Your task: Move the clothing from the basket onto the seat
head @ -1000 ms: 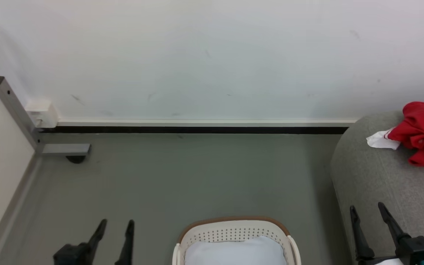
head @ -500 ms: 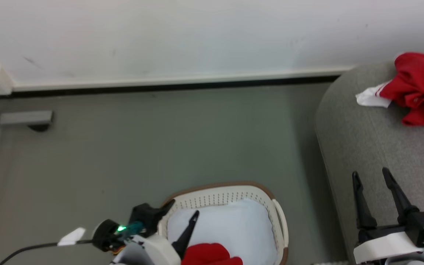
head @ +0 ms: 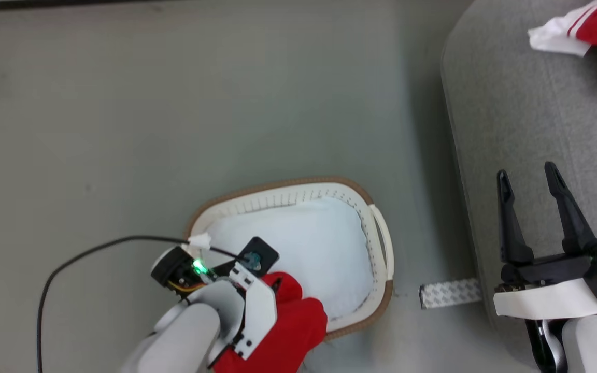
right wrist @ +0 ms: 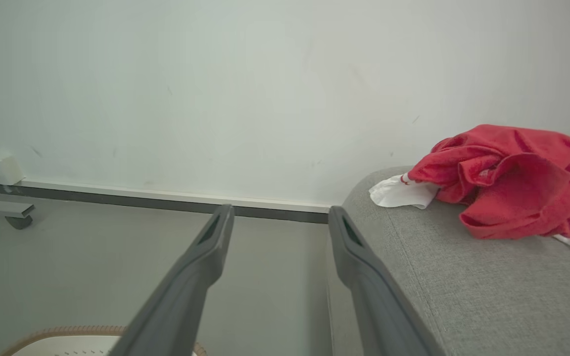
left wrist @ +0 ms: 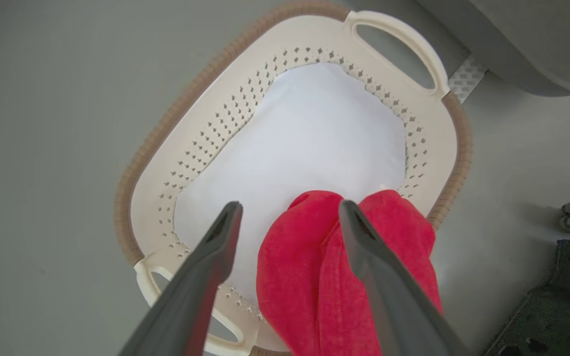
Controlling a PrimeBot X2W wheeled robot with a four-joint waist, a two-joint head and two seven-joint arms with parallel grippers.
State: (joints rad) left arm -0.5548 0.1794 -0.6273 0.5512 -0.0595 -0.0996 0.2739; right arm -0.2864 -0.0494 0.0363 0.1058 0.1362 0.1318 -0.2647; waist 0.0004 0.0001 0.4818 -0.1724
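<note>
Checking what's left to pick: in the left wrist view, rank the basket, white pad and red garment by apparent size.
1. basket, largest.
2. white pad inside it.
3. red garment, smallest as seen; it runs off the bottom edge, so its full size is unsure.

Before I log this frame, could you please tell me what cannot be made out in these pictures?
Left wrist view: whether the left gripper touches the red garment beneath it; depth is unclear.
Head view: that garment's near end, covered by the left arm and cut by the bottom edge.
Right wrist view: the second garment on the sofa, cut by the right edge.
</note>
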